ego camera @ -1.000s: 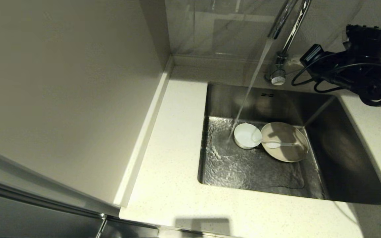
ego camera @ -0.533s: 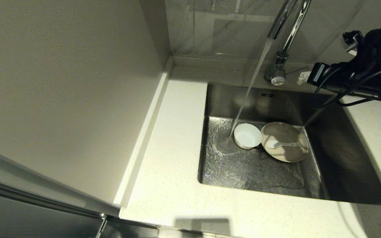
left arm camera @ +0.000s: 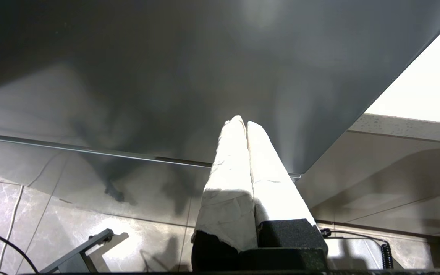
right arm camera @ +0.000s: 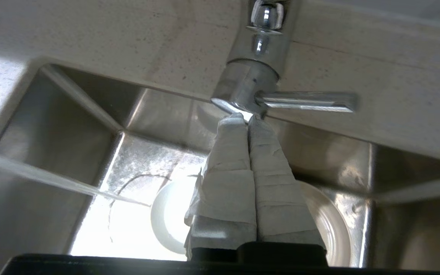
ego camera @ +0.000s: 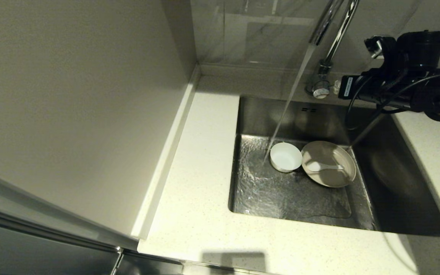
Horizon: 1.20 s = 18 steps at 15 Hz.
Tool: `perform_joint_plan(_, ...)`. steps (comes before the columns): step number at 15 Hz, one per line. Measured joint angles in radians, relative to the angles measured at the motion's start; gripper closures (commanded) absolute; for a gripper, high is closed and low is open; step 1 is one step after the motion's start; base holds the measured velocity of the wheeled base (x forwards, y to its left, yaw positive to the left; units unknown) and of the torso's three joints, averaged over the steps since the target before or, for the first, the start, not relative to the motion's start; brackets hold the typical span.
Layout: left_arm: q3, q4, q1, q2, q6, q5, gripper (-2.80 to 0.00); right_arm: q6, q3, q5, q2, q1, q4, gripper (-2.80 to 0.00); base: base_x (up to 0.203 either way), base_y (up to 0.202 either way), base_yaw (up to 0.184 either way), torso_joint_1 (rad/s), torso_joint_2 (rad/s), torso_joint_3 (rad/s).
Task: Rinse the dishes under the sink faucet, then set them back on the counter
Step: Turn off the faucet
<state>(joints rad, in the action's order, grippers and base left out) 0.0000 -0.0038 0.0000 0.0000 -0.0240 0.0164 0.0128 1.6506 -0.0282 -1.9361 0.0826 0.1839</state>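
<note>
Stainless steel formed the square sink (ego camera: 395,183), sunk into the off-white speckled counter (ego camera: 197,214). Water ran in a slanting stream (ego camera: 288,99) from the chrome gooseneck faucet (ego camera: 334,34) and struck the basin floor just beside the small white bowl (ego camera: 285,157), on its left. The bowl sat upright on the wet bottom, its rim touching the wider cream plate (ego camera: 329,163) to its right. A white spoon (ego camera: 325,167) lay across the plate, its scoop toward the bowl and its handle toward the right.

The right gripper (ego camera: 336,87) was level at the back of the sink, just beside the faucet's cylindrical base (ego camera: 320,89). In the right wrist view its two wrapped fingers (right arm camera: 231,168) were pressed together with nothing between them, their tips at the lower edge of that base — whether they actually touched the metal could not be told. The thin straight lever (right arm camera: 306,101) stuck out sideways from the base, near the fingertips but apart from them. Below the fingers, the bowl and plate showed in part.

The left gripper (left arm camera: 243,124) was parked out of the head view, below the counter's edge, over a tiled floor (left arm camera: 52,214) — its wrapped fingers also together and empty.
</note>
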Motion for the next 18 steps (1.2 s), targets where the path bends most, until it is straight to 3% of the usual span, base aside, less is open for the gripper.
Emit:
perform_joint_plan(7, 0.0, 0.0, 0.0, 0.0, 0.0, 0.0, 0.0, 0.001, 0.046, 0.011, -0.079, -0.002, -0.001, 0.0, 0.0, 0.0, 0.0, 0.0, 0.0, 0.0)
perform_joint_plan(18, 0.0, 0.0, 0.0, 0.0, 0.0, 0.0, 0.0, 0.047, 0.263, 0.004, -0.231, -0.037, 0.002, 0.0, 0.0, 0.0, 0.0, 0.0, 0.0, 0.0)
